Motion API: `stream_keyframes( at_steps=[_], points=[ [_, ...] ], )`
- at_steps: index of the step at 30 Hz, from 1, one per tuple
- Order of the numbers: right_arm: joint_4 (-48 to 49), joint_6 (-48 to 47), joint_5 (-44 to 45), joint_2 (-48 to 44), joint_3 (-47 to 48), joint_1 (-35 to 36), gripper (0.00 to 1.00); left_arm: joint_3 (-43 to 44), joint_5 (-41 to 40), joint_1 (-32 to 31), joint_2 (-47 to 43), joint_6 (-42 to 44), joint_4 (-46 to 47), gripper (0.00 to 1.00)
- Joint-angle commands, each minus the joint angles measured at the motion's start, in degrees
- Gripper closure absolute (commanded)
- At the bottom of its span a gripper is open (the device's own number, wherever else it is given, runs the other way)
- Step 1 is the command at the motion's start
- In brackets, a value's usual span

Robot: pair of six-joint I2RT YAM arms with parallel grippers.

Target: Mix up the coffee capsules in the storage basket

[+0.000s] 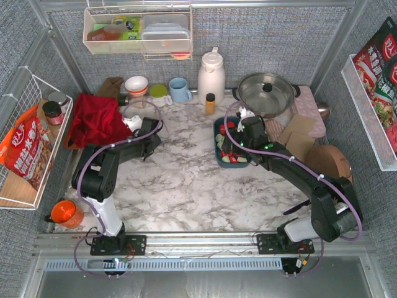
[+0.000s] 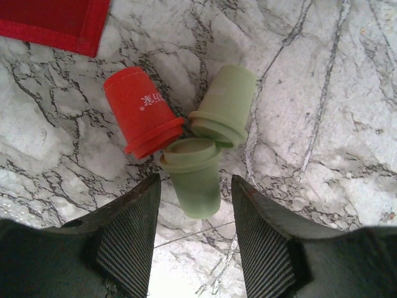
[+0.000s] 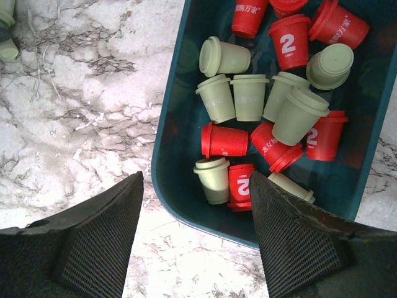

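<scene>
Three coffee capsules lie loose on the marble in the left wrist view: a red one (image 2: 141, 112), a pale green one (image 2: 226, 105) and a nearer green one (image 2: 193, 174). My left gripper (image 2: 195, 186) is open, its fingertips flanking the nearer green capsule's base with a gap on each side. The dark teal storage basket (image 3: 167, 167) holds several red and green capsules (image 3: 248, 96). My right gripper (image 3: 197, 180) hangs open over the basket's near left corner, holding nothing. From above, the left gripper (image 1: 133, 124) is beside the red cloth and the right gripper (image 1: 240, 127) is over the basket (image 1: 217, 133).
A red cloth (image 1: 94, 118) lies just left of the left gripper. Along the back stand a bowl (image 1: 136, 85), blue mug (image 1: 180, 90), white jug (image 1: 211, 74), amber bottle (image 1: 210, 102) and lidded pot (image 1: 267, 93). An orange mug (image 1: 65, 213) sits front left.
</scene>
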Motion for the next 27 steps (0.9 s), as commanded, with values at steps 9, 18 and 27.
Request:
stream_keyframes(
  at_steps=[9, 18, 27],
  points=[
    [2.0, 0.9, -1.9, -0.7, 0.1, 0.0, 0.27, 2.8, -3.8, 0.2, 4.8, -1.9, -6.2, 0.43],
    [1.7, 0.9, -1.9, -1.1, 0.1, 0.0, 0.27, 1.7, -1.1, 0.3, 4.7, 2.4, -4.1, 0.61],
    [1.2, 1.2, -3.4, -2.3, 0.2, 0.1, 0.27, -8.7, 4.8, -2.2, -11.6, 10.0, 3.8, 0.67]
  ],
)
